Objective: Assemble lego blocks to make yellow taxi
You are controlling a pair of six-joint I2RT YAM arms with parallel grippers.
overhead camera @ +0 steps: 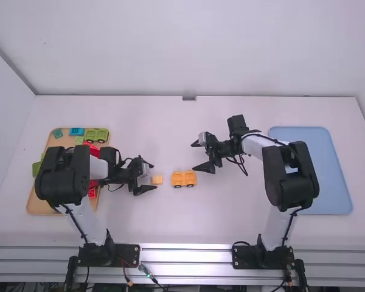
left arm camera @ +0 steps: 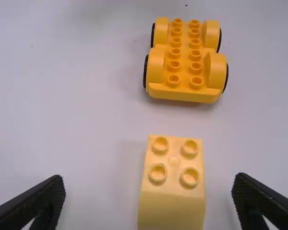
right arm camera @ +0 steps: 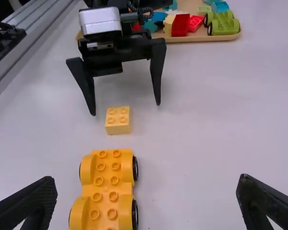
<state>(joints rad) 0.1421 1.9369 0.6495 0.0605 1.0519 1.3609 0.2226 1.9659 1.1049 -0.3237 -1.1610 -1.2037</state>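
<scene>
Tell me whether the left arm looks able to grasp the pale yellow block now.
Likely yes: the open left gripper is right by the pale yellow block, its fingers spread wider than it, and the wheeled base sits apart, beyond it.

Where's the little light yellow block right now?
In the high view, the light yellow block sits on the table between the left gripper, on its left, and the orange-yellow car base, on its right.

By the tips of the black left gripper [overhead camera: 153,176], the small block [left arm camera: 173,191] is pale yellow. Farther out, the wheeled base [left arm camera: 185,67] is orange-yellow with black tyres [right arm camera: 135,167]; behind the gripper, a tan tray [overhead camera: 41,205] bears red blocks [right arm camera: 180,25].
</scene>
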